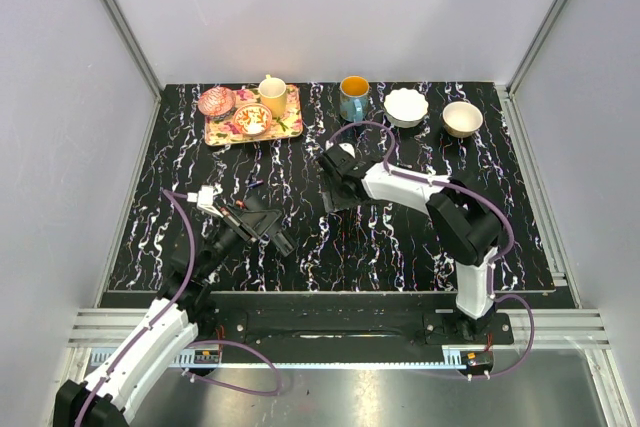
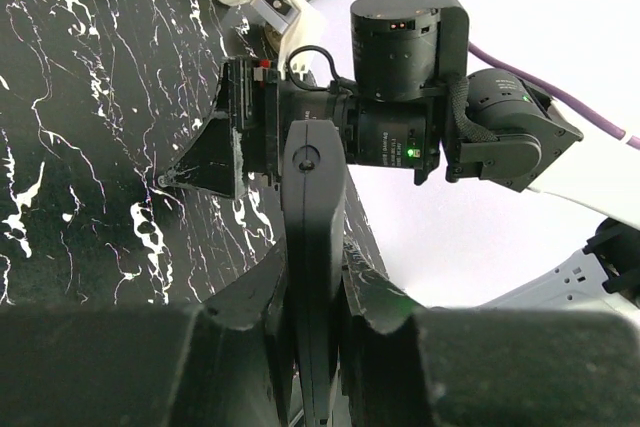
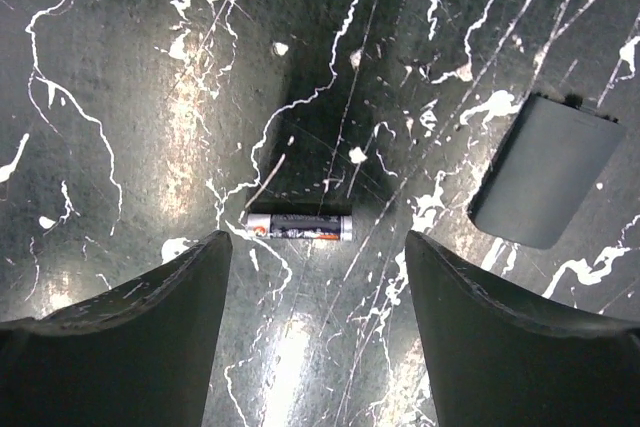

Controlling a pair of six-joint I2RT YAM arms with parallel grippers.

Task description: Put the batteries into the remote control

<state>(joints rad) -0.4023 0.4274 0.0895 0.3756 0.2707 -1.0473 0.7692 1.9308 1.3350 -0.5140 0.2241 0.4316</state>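
My left gripper (image 2: 315, 292) is shut on the black remote control (image 2: 314, 207), which it holds edge-on above the table. The top view places this gripper (image 1: 258, 227) at the front left. My right gripper (image 3: 315, 247) hangs open just over the table, fingers wide apart and nothing between them. One battery (image 3: 298, 226) lies crosswise on the marbled top just beyond its fingertips. The black battery cover (image 3: 545, 169) lies flat to the right of that gripper. In the top view the right gripper (image 1: 335, 169) is at the table's middle, beyond the remote.
At the back left, a flowered tray (image 1: 290, 129) carries a yellow cup (image 1: 272, 95) and a pink bowl (image 1: 216, 102). A blue mug (image 1: 353, 97), a white bowl (image 1: 406, 107) and a beige bowl (image 1: 462, 119) stand along the back edge.
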